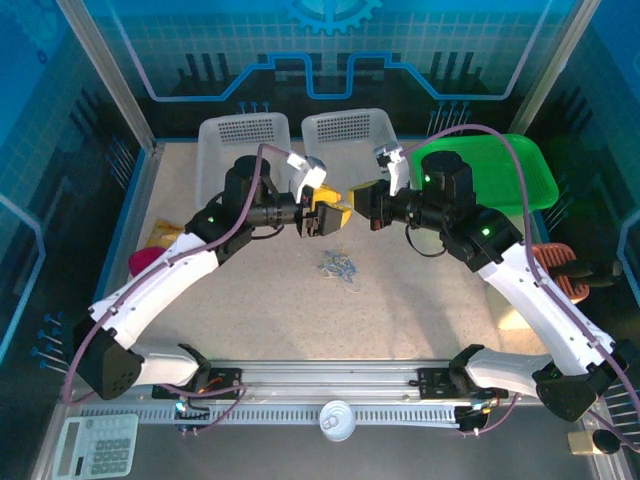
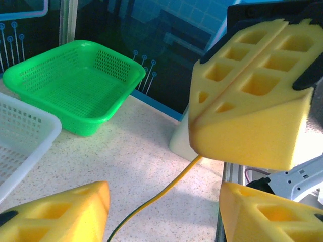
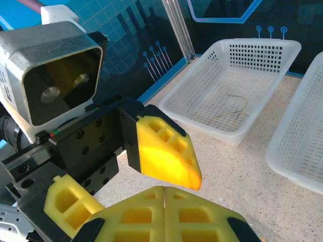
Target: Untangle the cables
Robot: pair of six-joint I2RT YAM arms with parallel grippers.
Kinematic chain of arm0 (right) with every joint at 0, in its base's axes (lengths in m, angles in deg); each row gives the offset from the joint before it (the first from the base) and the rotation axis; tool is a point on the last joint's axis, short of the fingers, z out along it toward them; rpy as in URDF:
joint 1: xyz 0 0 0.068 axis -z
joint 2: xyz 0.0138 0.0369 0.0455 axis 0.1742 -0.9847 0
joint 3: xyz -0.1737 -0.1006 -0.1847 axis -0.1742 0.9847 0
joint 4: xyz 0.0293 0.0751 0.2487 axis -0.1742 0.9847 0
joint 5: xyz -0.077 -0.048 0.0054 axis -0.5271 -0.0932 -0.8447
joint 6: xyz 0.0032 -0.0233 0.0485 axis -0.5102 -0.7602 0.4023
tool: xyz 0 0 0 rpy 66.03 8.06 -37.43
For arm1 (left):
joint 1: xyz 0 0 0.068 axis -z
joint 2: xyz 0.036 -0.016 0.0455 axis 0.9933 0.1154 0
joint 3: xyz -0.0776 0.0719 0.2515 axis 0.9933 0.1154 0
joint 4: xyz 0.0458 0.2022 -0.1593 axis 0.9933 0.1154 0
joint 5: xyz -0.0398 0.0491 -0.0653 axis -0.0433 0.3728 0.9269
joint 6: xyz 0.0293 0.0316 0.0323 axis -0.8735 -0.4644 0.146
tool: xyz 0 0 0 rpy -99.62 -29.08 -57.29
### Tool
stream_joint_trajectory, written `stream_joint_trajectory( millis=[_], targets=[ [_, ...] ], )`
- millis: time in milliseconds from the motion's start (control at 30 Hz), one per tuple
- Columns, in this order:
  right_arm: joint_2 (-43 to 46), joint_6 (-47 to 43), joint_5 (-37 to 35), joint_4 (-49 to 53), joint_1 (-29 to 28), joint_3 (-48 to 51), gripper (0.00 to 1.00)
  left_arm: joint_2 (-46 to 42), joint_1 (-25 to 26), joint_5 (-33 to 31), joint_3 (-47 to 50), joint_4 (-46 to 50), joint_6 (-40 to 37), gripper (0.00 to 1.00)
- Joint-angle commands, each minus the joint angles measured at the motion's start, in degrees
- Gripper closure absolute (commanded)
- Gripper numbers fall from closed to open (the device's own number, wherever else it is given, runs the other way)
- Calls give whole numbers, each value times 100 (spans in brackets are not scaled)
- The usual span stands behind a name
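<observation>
Across the speckled surface: green basket far right, white baskets along the far edge, one with a thin yellowish cable lying loose inside. Above mid-surface, raised and nose to nose, just beside each other: left gripper and right gripper. On the right, fingers pressed flat together, apparently pinching the upper end of a yellow strand. On the left, fingers roughly half apart, gripping nothing, straddling that strand. Below both and a little nearer the bases, resting on the surface: the tangled heap of cables, bluish and pale. Whether the strand runs into that heap: cannot tell. Strand's long axis: from the right fingertips down and back toward the left wrist, straight through the left gap. Nearer for the next grab, by this reading: the left arm, a plain squeeze in place probably enough.
</observation>
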Motion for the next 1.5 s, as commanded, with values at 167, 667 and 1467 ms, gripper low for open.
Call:
stream_joint_trajectory(
  millis=[167, 667, 1467],
  targets=[
    [10, 101, 132, -5, 75, -170, 100, 203, 103, 170, -260, -120, -36, 56],
    [452, 414, 35, -422, 490, 531, 48, 133, 162, -348, -93, -628, 480, 100],
    [-240, 741, -725, -3847, -45, 3772, 21, 87, 225, -260, -1185, -505, 1514, 100]
  ],
)
